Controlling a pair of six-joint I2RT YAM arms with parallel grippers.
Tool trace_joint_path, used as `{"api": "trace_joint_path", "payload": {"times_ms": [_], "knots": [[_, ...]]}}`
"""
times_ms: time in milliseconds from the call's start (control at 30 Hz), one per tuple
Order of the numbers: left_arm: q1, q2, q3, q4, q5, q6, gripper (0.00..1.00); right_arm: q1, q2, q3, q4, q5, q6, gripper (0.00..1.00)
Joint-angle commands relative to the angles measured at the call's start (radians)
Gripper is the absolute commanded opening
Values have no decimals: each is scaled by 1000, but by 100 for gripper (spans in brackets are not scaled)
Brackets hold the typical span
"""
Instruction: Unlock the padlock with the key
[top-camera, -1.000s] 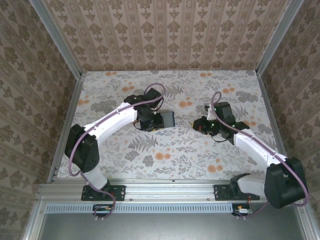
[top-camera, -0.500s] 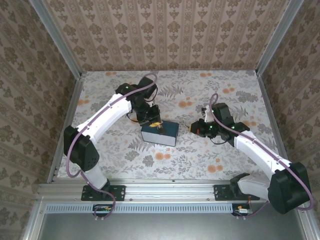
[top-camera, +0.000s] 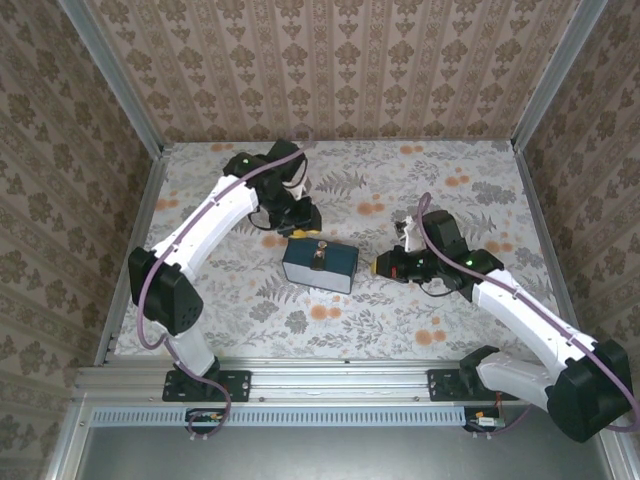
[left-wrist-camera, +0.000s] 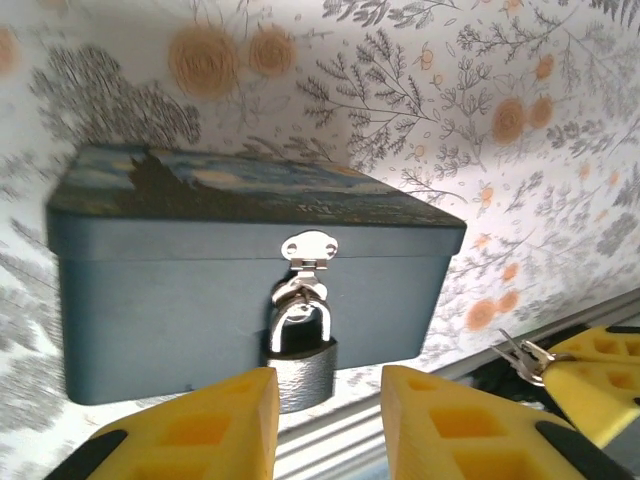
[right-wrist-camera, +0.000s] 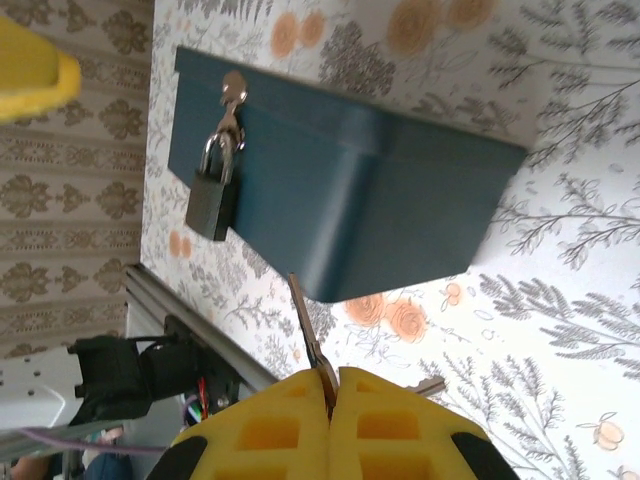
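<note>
The small padlock (left-wrist-camera: 300, 356) hangs by its shackle from the silver hasp (left-wrist-camera: 309, 248) of the dark blue box (top-camera: 320, 266), which rests on the floral table. In the top view the padlock (top-camera: 320, 254) sits on the box's upward face. My left gripper (left-wrist-camera: 330, 420) is open, just behind the box and apart from it, with the padlock in line with its gap. My right gripper (right-wrist-camera: 331, 388) is shut on the key (right-wrist-camera: 309, 330), whose blade points at the box's near corner. It hovers right of the box (right-wrist-camera: 340, 190). The padlock (right-wrist-camera: 212, 206) also hangs at that view's left.
The right gripper (left-wrist-camera: 600, 372) with the key ring (left-wrist-camera: 520, 351) shows at the left wrist view's lower right. A yellow fingertip of the left gripper (right-wrist-camera: 30, 62) is at the right wrist view's top left. Patterned walls surround the table (top-camera: 450, 310); a metal rail (top-camera: 340, 375) runs along its near edge.
The box went from being held tilted in the left gripper to lying on the table; the left gripper has let go and drawn back. The right gripper moved left toward the box with the key.
</note>
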Motion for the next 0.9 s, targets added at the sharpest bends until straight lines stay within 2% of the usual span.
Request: {"api": "trace_joint_path", "payload": {"times_ms": [0, 233, 367, 500, 667, 867], "knots": [[-36, -60, -42, -131, -35, 211, 33, 3, -17, 45, -52, 27, 7, 0], [-167, -255, -344, -79, 19, 168, 30, -50, 65, 105, -73, 62, -28, 0], [-295, -298, -496, 58, 18, 69, 33, -77, 88, 118, -84, 79, -48, 0], [-372, -254, -509, 218, -149, -74, 43, -109, 93, 114, -81, 94, -48, 0], [-434, -152, -442, 342, -390, -113, 51, -155, 87, 101, -78, 117, -30, 0], [-450, -47, -394, 469, -423, -153, 51, -200, 75, 91, -71, 115, -29, 0]]}}
